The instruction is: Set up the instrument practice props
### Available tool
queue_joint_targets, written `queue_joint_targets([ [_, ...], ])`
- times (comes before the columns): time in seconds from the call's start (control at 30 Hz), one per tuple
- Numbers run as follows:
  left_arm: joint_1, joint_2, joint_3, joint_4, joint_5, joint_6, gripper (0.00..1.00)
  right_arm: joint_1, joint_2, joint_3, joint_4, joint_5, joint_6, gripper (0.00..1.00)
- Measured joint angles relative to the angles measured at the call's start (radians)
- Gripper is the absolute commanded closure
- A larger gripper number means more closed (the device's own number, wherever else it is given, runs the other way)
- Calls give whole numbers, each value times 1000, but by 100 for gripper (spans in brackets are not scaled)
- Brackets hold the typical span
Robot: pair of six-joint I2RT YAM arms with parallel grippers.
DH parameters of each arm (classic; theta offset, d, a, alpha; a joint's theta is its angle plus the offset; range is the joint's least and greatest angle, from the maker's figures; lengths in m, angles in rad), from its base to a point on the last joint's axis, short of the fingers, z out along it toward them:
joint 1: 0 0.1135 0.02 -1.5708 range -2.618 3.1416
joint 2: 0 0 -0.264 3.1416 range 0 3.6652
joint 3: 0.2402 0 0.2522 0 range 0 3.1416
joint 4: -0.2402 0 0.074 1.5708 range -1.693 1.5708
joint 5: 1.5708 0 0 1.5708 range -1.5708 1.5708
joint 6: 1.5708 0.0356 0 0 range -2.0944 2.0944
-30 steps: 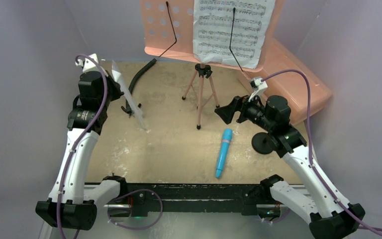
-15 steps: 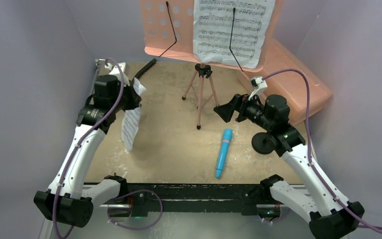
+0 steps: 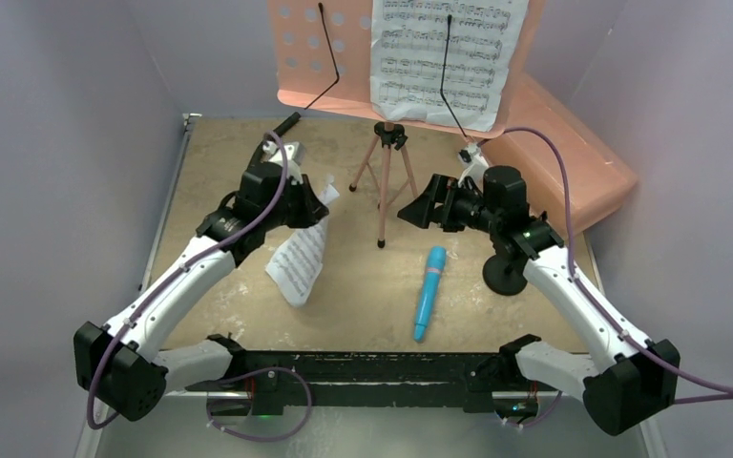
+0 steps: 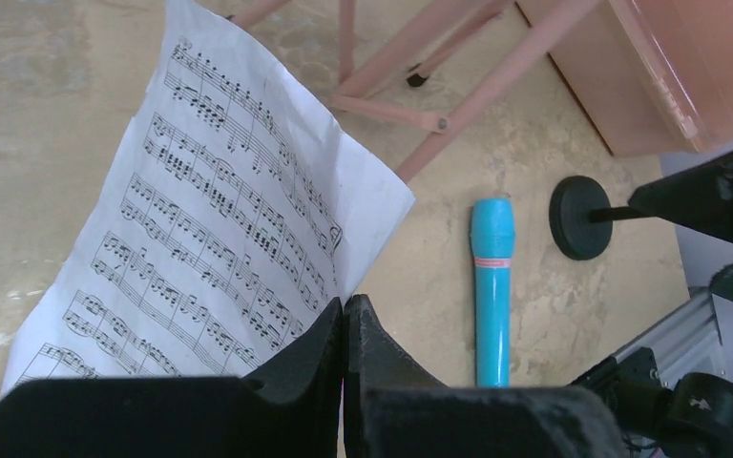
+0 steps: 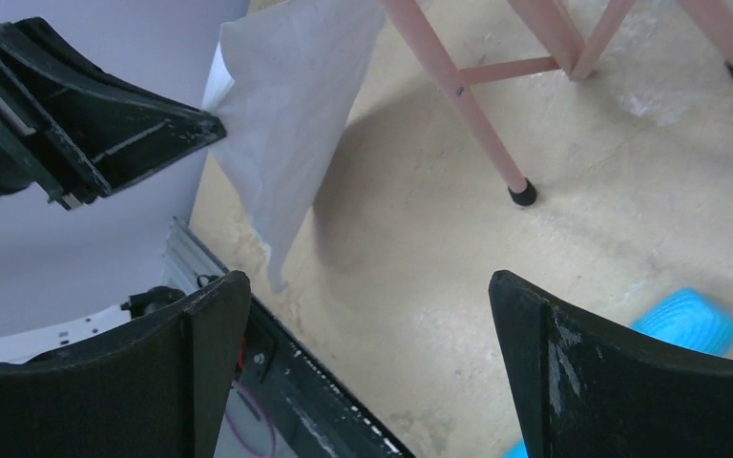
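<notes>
My left gripper (image 3: 323,198) is shut on the corner of a white sheet-music page (image 3: 301,262), which hangs in the air left of the tripod legs (image 3: 382,181). In the left wrist view the jaws (image 4: 345,310) pinch the page (image 4: 219,219) at its edge. The pink music stand (image 3: 305,57) holds another page (image 3: 439,57) under a wire clip. A blue microphone (image 3: 429,291) lies flat on the table beside the black round-base mic stand (image 3: 506,275). My right gripper (image 3: 420,208) stands open and holds nothing (image 5: 363,281), right of the tripod and facing the hanging page (image 5: 286,124).
A large translucent pink box (image 3: 563,162) lies at the back right, behind the right arm. The end of a curved black hose (image 3: 286,122) shows at the back left. Purple walls close in both sides. A black rail (image 3: 363,367) runs along the near edge.
The left arm has swung right from the left wall toward the tripod, carrying the page with it. The right gripper has shifted slightly left and back, still open.
</notes>
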Motion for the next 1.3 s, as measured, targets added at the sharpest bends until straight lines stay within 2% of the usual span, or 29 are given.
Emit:
queue_joint_targets([
  [0.47, -344, 152, 48, 44, -132, -11, 100, 0, 108, 51, -20, -133, 102, 4],
  [0.67, -477, 227, 132, 41, -213, -1, 100, 0, 140, 54, -22, -190, 122, 9],
  [0.87, -550, 263, 175, 39, -275, 18, 100, 0, 200, 66, -59, -205, 122, 16],
  [1.3, -586, 301, 225, 21, -328, 48, 100, 0, 274, 93, -75, -309, 109, 90],
])
